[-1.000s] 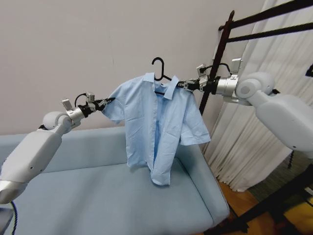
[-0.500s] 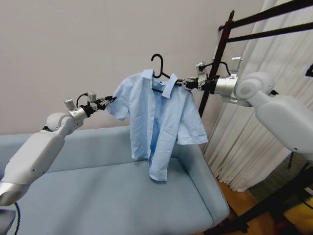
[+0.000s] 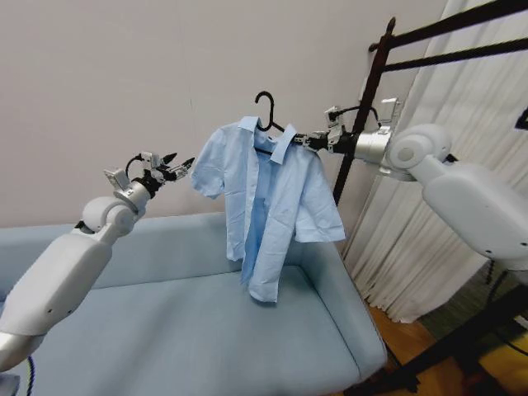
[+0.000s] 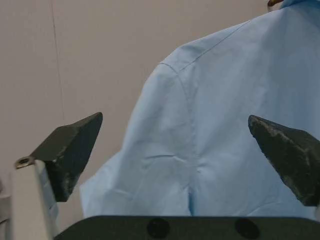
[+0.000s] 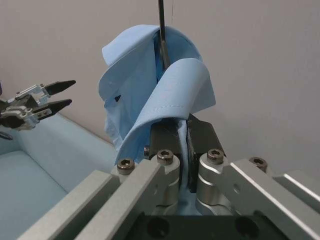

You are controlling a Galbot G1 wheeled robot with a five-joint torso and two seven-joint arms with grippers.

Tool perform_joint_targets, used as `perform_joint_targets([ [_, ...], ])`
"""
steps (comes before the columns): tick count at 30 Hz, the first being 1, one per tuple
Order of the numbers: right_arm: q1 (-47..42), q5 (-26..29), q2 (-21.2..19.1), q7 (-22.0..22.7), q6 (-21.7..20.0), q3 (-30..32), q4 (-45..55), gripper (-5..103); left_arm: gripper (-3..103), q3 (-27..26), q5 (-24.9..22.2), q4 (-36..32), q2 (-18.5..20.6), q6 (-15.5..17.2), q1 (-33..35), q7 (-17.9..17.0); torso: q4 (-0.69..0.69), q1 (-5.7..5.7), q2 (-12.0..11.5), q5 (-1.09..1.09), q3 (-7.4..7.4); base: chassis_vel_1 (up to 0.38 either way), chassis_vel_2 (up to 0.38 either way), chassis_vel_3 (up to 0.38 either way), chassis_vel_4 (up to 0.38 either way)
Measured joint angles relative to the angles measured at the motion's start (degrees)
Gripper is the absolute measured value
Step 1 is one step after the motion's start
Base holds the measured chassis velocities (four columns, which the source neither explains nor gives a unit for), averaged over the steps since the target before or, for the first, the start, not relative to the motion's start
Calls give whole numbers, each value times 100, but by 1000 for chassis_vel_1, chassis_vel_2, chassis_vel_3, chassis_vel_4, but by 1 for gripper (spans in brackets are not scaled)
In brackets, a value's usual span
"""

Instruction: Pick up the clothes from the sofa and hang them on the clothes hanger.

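Your right gripper (image 3: 317, 140), clenched on the blue shirt (image 3: 276, 198) at its shoulder, holds it above the sofa (image 3: 165, 330); your left gripper (image 3: 176, 162) gapes open beside the sleeve. Keep the hanger (image 3: 264, 107) upright toward the rack (image 3: 375, 74).

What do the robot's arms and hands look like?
The left arm and right arm are smooth, rounded and white-grey, with silver wrists and thin black cables. The left hand has dark pointed fingers; the right hand is silver metal with round bolts.
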Motion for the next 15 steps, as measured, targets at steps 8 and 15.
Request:
perform_joint_targets([
  [8,55,190,28,785,-325,-2,398,2,100,329,146,-524,-472,187,-8,-791,-3,0,0,1,0,0,0,0,0],
  [15,46,435,134,1502,-487,20,620,2,100,506,187,-939,-759,348,-194,-1472,0,0,0,1,0,0,0,0,0],
])
